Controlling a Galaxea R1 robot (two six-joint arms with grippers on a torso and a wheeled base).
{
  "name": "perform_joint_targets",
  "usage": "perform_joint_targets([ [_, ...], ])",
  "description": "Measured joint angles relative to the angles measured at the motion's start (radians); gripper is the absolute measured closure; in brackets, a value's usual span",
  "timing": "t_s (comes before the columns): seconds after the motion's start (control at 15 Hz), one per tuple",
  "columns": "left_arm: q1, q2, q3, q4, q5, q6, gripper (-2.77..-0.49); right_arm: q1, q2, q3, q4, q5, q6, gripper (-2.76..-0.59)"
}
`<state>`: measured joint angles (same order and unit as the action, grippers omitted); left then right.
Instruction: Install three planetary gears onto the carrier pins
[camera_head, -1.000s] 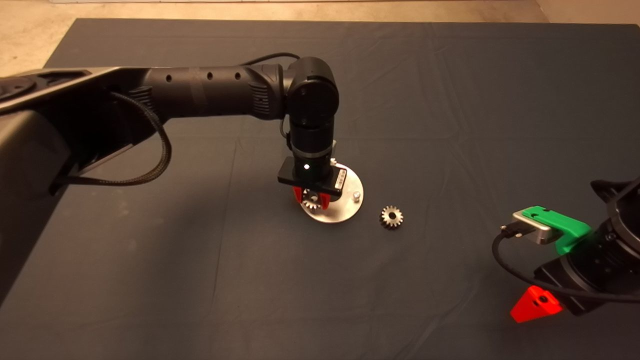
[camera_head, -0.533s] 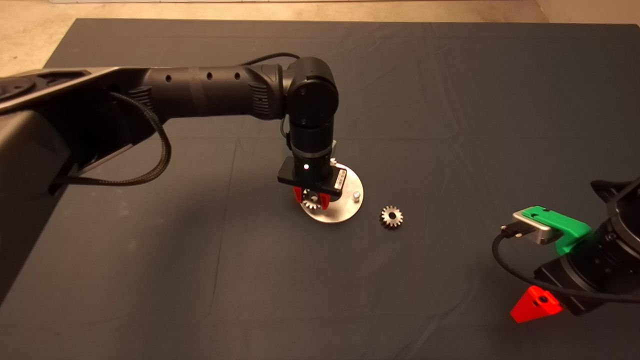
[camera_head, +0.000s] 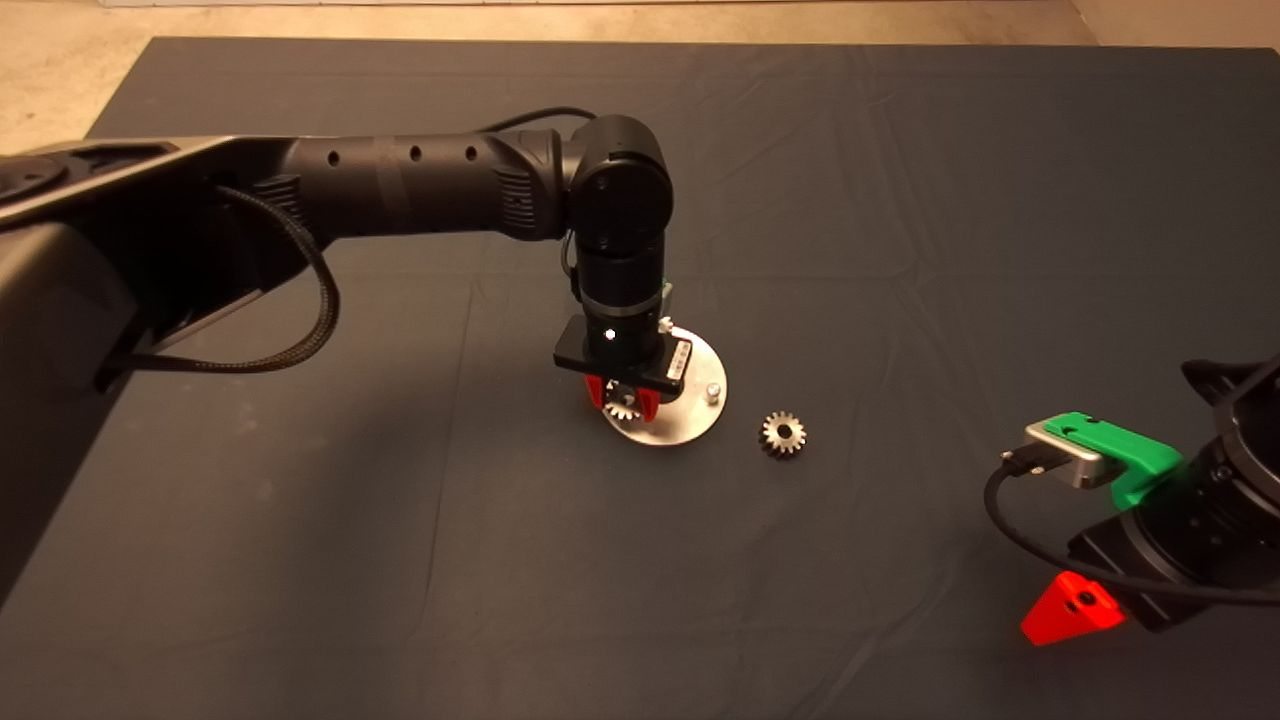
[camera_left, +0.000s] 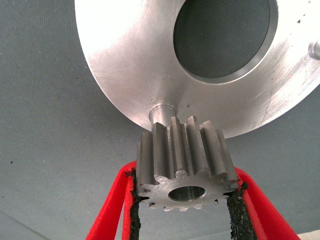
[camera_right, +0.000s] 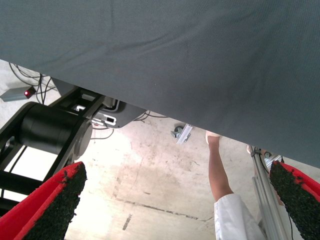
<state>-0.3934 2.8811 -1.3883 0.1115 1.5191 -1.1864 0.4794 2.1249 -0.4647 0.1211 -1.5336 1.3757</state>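
The shiny round disc (camera_head: 675, 424) lies mid-mat, and one carrier pin (camera_head: 712, 392) stands bare on its right side. My left gripper (camera_head: 622, 404) hangs over the disc's near-left part, shut on a planetary gear (camera_head: 623, 405). In the left wrist view the pads (camera_left: 132, 210) pinch the toothed gear (camera_left: 182, 155) from both sides. It sits right over another pin (camera_left: 161, 111) and hides that pin's top. Whether the pin is inside the bore cannot be told. A further pin (camera_left: 315, 50) shows at the disc's (camera_left: 125, 65) edge. A second gear (camera_head: 783, 434) lies flat on the mat, right of the disc.
My right gripper (camera_right: 175, 200) is parked at the mat's lower right with its fingers (camera_head: 1068, 610) wide apart; its wrist view shows the mat's edge, the floor, a black robot base (camera_right: 50, 127) and a person's leg (camera_right: 220, 175). The left arm (camera_head: 420, 185) spans the mat's left half.
The left gripper, still holding its gear, has stayed in the same place over the disc. The loose gear and the right arm have not moved.
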Motion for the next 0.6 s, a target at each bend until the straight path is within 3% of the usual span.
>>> perform_joint_targets([
  [0.33, 0.005, -0.02, 0.0, -0.008, 0.0, 0.016, -0.93, 0.0, 0.0, 0.0, 0.0, 0.0, 0.0, -2.73],
  [0.47, 0.011, -0.027, -0.002, -0.007, -0.018, 0.022, -0.93, 0.0, 0.0, 0.0, 0.0, 0.0, 0.0, -2.73],
  [0.6, 0.011, -0.027, -0.007, -0.007, -0.015, 0.027, -0.92, 0.0, 0.0, 0.0, 0.0, 0.001, 0.0, -2.73],
])
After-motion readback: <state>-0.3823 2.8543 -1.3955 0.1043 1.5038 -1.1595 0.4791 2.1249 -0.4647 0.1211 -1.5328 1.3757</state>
